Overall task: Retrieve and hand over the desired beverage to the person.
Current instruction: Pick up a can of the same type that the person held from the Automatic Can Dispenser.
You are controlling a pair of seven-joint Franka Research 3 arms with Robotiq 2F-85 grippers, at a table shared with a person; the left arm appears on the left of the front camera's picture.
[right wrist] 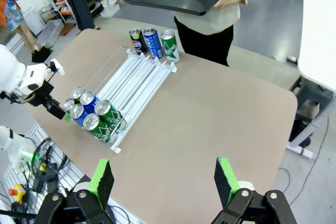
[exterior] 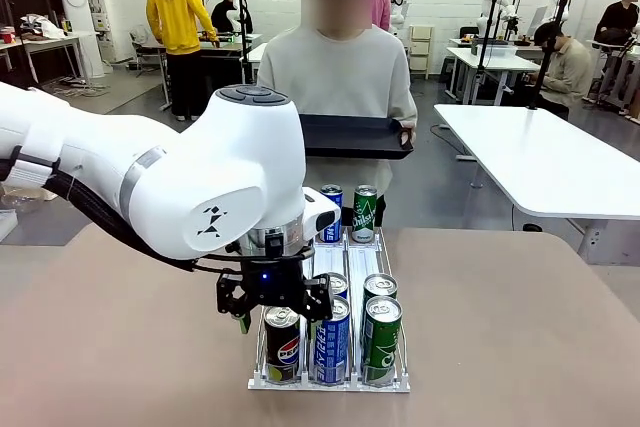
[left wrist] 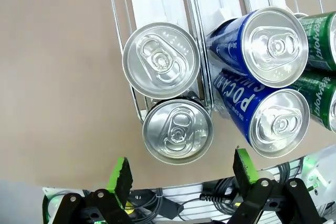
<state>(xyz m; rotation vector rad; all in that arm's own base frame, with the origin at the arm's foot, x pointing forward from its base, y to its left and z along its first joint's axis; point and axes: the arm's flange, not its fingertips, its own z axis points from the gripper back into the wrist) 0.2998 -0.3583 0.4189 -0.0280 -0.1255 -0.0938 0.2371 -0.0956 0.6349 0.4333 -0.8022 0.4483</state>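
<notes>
Closest to you is the left arm's bulky white joint (exterior: 200, 187), swung in over the near end of the worktop (exterior: 500, 327). Below it the left jaws point straight down, spread wide with nothing in them. In the left wrist view both green pads (left wrist: 119, 174) stand well apart. The nearest can top (left wrist: 177, 130) lies just ahead of them and about midway between, untouched.

From the front, that is the Pepsi can (exterior: 282, 344), directly beneath the left jaws at the near end of the white wire rack (exterior: 330, 384). A second silver-topped can (left wrist: 161, 60) sits touching it in the same lane, farther from the jaws. To one side of the jaws, in the next lane, stand two blue Pocari cans (left wrist: 278, 121), and past those are two green cans (left wrist: 320, 40).

At the rack's far end, well beyond the left jaws, stands another row of three cans (right wrist: 153, 42): Pepsi, blue and green.

Your right jaws are also spread and hold nothing. Their green fingertips (right wrist: 102, 182) hang high over the worktop's near edge, well away from the rack.

Across the worktop, beyond both jaws, the person (exterior: 340, 67) in a light grey top holds a flat black tray (exterior: 355, 135) level in both hands.
</notes>
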